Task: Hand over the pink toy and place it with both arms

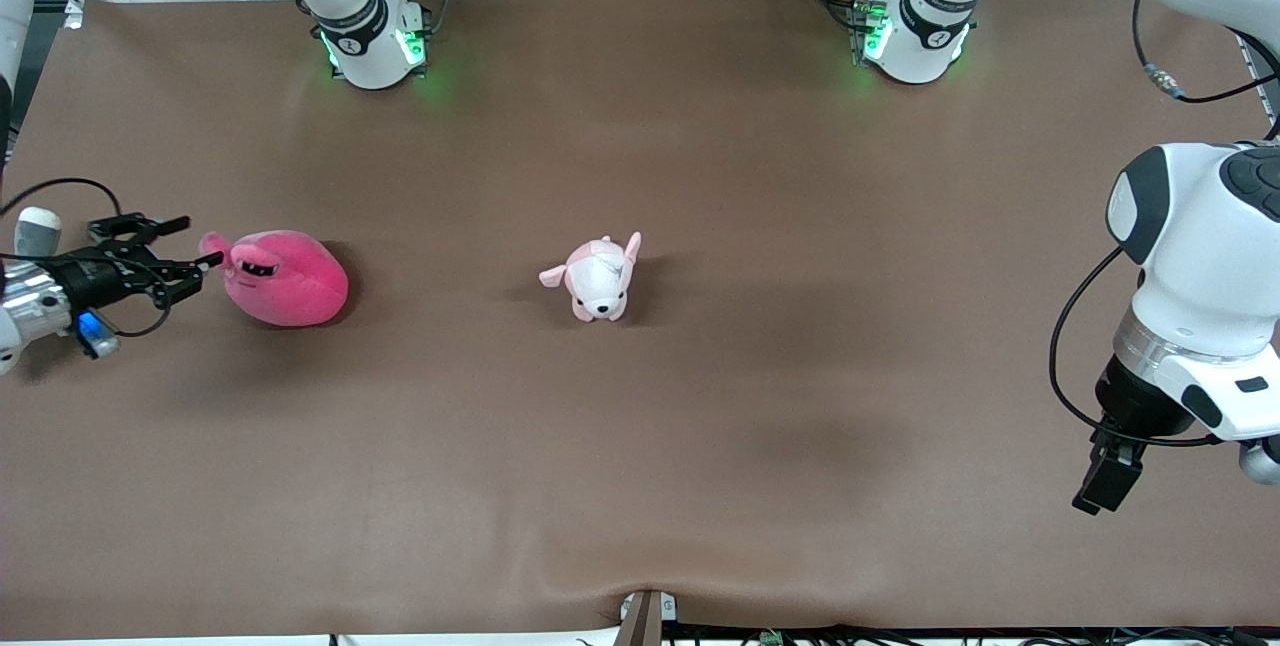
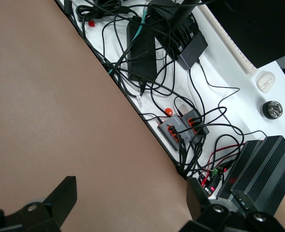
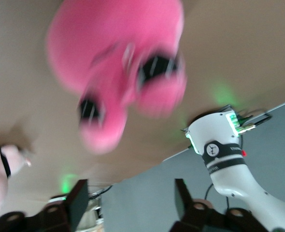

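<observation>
While the pink toy [image 1: 285, 277] lies on the brown table [image 1: 640, 446] at about 9 o'clock from the table's middle, toward the right arm's end, the right gripper [image 1: 200, 272] is moving high above the table, at the toy's own 9 o'clock, pointing at it. Its 2 fingers [image 1: 178, 224] are spread apart and grip nothing; the lower fingertip overlaps the toy's small protruding limb in the front view, though contact cannot be judged. In the right wrist view the toy [image 3: 121, 72] fills the space ahead of the released right gripper [image 3: 128, 205], dark sunglasses-like face toward the camera, and the fingers [image 3: 77, 205] stand well apart with a clear gap between them.

A pale pink-and-white puppy plush [image 1: 598, 278] stands near the table's middle, well apart from the toy and about level with it.

The left gripper [image 1: 1108, 474] waits over the table's edge at about 4 o'clock, at the left arm's end, pointing downward. In the left wrist view its 2 fingers [image 2: 60, 195] are wide apart, released, with bare table [image 2: 50, 106] between them, and cables and black boxes [image 2: 181, 72] lie on a white surface past the table's edge.
</observation>
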You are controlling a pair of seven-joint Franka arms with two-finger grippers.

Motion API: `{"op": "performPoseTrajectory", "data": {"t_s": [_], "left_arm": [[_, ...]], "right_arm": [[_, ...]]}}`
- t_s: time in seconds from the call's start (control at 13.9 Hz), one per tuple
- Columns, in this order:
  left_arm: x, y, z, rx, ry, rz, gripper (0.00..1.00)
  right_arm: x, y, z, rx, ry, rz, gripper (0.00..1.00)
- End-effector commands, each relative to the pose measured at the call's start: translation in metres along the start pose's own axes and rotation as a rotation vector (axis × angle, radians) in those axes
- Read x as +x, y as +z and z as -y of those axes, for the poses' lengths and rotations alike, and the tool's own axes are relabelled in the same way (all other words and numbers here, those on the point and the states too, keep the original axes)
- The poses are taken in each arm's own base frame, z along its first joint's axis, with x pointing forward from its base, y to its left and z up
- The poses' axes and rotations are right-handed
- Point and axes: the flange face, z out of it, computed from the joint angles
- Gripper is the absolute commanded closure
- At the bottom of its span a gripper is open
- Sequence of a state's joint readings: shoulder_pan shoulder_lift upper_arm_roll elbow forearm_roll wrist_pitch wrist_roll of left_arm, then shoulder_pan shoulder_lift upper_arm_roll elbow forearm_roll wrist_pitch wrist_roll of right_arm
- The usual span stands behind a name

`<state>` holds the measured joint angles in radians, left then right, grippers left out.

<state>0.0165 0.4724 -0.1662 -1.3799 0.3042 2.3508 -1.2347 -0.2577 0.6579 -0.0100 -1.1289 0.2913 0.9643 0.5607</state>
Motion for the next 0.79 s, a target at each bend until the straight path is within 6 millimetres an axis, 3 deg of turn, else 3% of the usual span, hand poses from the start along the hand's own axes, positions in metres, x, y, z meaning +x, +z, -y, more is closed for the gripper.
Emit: {"op": "performPoseTrajectory", "data": {"t_s": [0.0, 0.22, 0.36, 0.57, 0.72], "left_arm": [[-0.005, -0.008, 0.000, 0.004, 0.015, 0.003, 0.00], [-0.008, -0.003, 0.001, 0.012, 0.020, 0.007, 0.00], [-0.012, -0.001, 0.003, 0.036, 0.029, 0.017, 0.00], [-0.019, -0.003, 0.008, 0.107, 0.148, 0.060, 0.00], [-0.024, -0.005, 0.012, 0.150, 0.239, 0.111, 0.00]], "right_arm": [[-0.109, -0.046, 0.040, -0.038, -0.115, -0.201, 0.00], [-0.197, -0.054, 0.076, -0.024, -0.245, -0.334, 0.00], [-0.246, -0.065, 0.074, -0.005, -0.334, -0.416, 0.00], [-0.323, -0.086, 0.029, -0.021, -0.533, -0.537, 0.00], [-0.334, -0.077, 0.015, -0.098, -0.593, -0.560, 0.00]]}}
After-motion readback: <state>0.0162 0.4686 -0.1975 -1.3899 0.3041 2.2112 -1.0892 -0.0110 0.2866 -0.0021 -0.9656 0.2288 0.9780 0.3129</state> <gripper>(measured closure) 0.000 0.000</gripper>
